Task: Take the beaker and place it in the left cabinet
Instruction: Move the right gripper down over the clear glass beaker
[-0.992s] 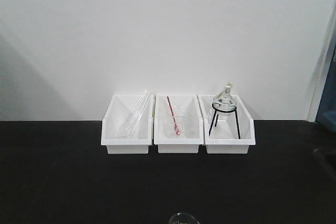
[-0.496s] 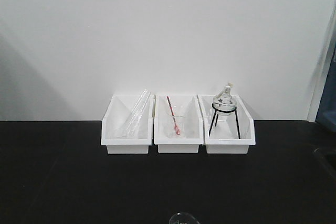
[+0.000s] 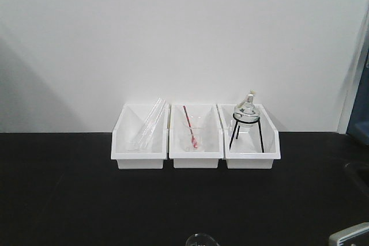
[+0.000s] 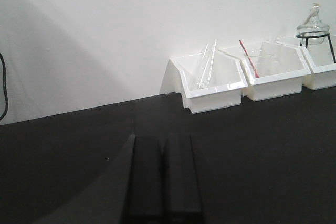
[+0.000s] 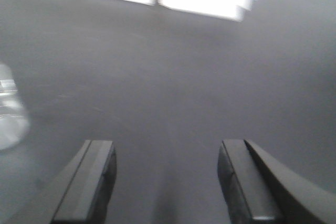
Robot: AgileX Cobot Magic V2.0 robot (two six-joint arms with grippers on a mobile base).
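Reach step, by my read: right tool [image 5: 165, 182] spread and empty, beaker [image 3: 202, 239] not yet grasped.
Beaker stands alone on the black bench [image 3: 69, 200] at the front view's bottom edge, well in front of three white bins [image 3: 196, 161]; only its rim shows. The blurred clear shape at the right wrist view's left edge is probably that beaker, left of the spread jaws. Left tool [image 4: 163, 182] is pressed together, high over the bench, holding nothing. Next move: right tool shifts left to straddle the glass, closes gently, lifts. Left cabinet is not in view.
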